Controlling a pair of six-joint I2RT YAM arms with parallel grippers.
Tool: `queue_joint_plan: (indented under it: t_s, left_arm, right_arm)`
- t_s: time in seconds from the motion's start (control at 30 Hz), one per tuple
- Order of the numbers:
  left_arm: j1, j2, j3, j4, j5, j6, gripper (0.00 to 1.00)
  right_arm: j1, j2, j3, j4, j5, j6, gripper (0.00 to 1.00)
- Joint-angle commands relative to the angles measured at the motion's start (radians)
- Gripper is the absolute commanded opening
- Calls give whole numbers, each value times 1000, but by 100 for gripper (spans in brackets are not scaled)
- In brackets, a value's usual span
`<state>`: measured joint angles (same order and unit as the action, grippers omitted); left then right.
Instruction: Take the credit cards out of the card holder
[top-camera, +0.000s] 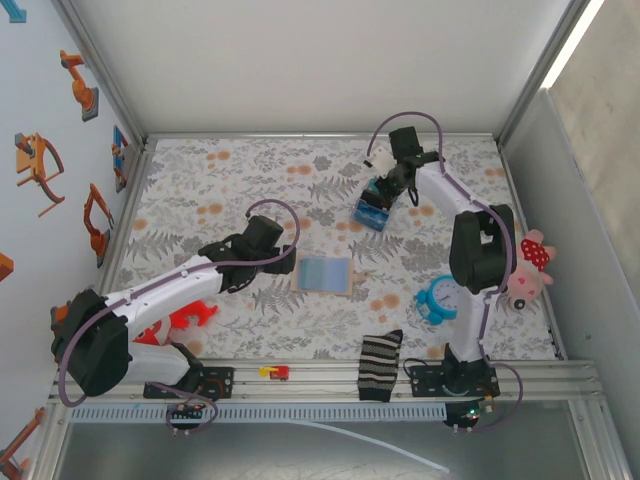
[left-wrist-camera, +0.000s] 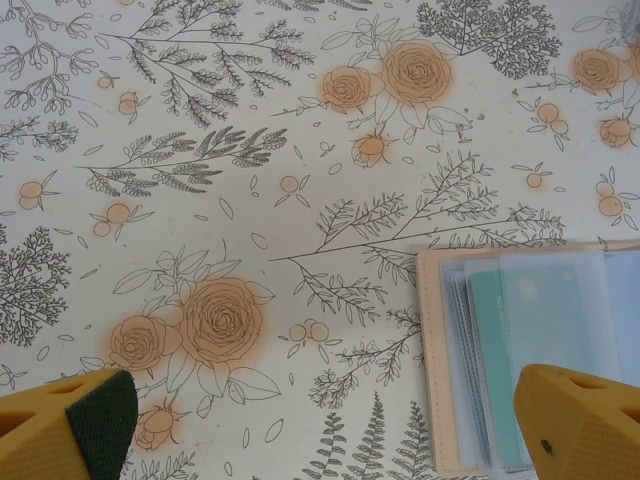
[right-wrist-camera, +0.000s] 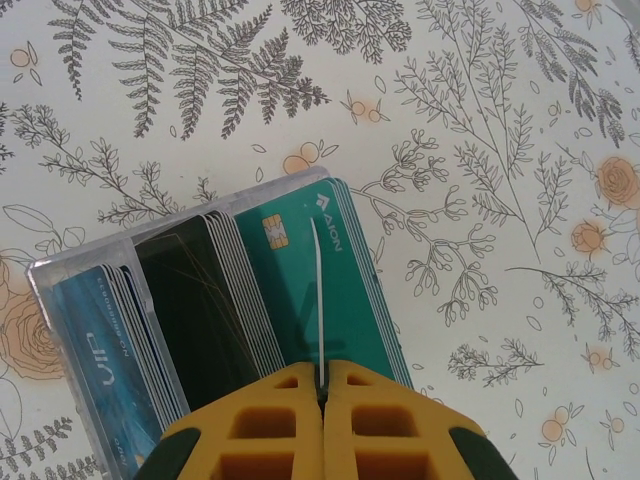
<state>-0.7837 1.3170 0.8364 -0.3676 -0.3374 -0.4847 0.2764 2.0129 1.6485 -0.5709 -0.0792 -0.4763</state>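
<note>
The card holder (top-camera: 325, 273) lies open and flat mid-table, tan-rimmed with a light blue inside. In the left wrist view the card holder (left-wrist-camera: 530, 350) shows clear sleeves and a teal card (left-wrist-camera: 490, 330) tucked in. My left gripper (top-camera: 287, 262) hovers just left of it, open, and its fingers (left-wrist-camera: 85, 425) straddle bare cloth and the holder's left edge. My right gripper (right-wrist-camera: 322, 385) is shut on a thin credit card (right-wrist-camera: 317, 290) seen edge-on. It holds the card over a clear tray (right-wrist-camera: 70, 300) with blue, black and teal card stacks (top-camera: 372, 210).
A blue alarm clock (top-camera: 437, 298) and a pink plush toy (top-camera: 530, 265) sit by the right arm. A striped sock (top-camera: 380, 365) hangs over the near edge. A red-orange object (top-camera: 185, 318) lies under the left arm. Walls enclose the table.
</note>
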Motion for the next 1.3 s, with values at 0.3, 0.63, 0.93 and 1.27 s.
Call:
queue_joint_plan:
  t_s: [0.3,0.63,0.93,1.27]
  left_arm:
    - [8,-5,7,-21,-3,-12,97]
    - [7,-1,12,-20,-3,-11,97]
    - [7,4,12,-17,0,-8,97]
    - [6,6,13,-11,3,-8,97]
  right_arm:
    - [-6,62,71,-52,-57,-22,0]
    - [-8,92,98,-90,-128,-22,0]
    - [-5,99,114,-113,-194,-2,0]
    - [-2,98,141,-158,-251,1,0]
